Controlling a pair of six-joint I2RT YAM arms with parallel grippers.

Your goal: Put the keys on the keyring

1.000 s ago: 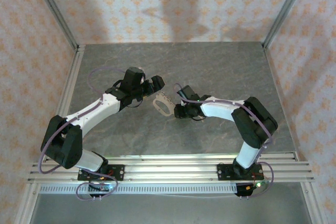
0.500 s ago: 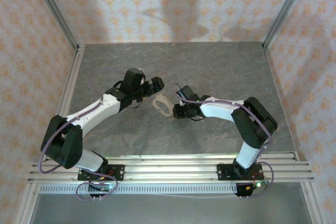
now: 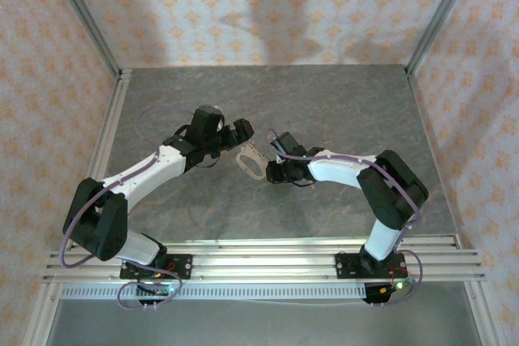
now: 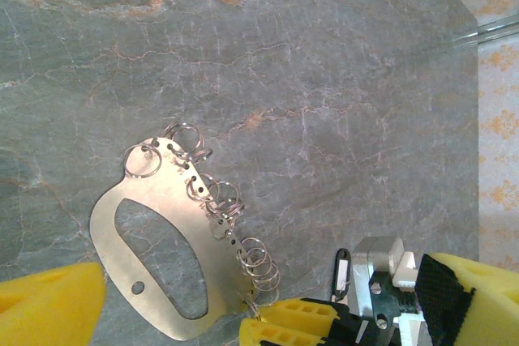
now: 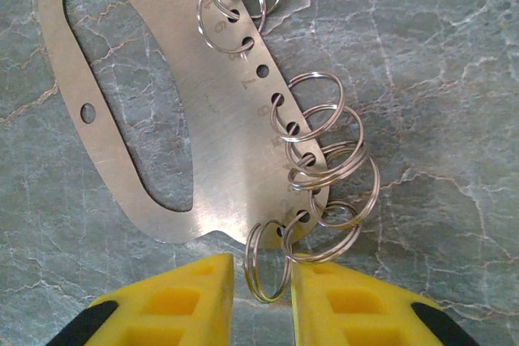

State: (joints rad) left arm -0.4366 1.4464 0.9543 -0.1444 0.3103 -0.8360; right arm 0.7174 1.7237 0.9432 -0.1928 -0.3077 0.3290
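– Lying flat on the grey marbled table [image 4: 324,79], the keyring [image 4: 174,241] is a pale metal plate with an oval cutout. In the top view it sits near the table's middle, between the two grippers.

– Anything in it?

– Bare table shows through the cutout. A row of small holes stamped with digits runs along one edge, and most of them carry split rings [image 5: 320,111]. Some of these overlap. One more small hole sits by itself on the opposite side.

– And the right gripper [image 5: 262,281]?

– Its yellow fingertips [image 5: 195,297] stand close together at the plate's narrow end. The end ring [image 5: 248,261] is upright in the slim gap between them. I can't tell whether they actually pinch it.

– The left gripper [image 3: 241,134]?

– Spread wide and holding nothing. Its yellow fingers are well above the table.

– Room around it?

– Open stone on every side of the plate. The aluminium rail [image 4: 486,34] and the patterned wall [image 3: 243,6] are well apart from it.
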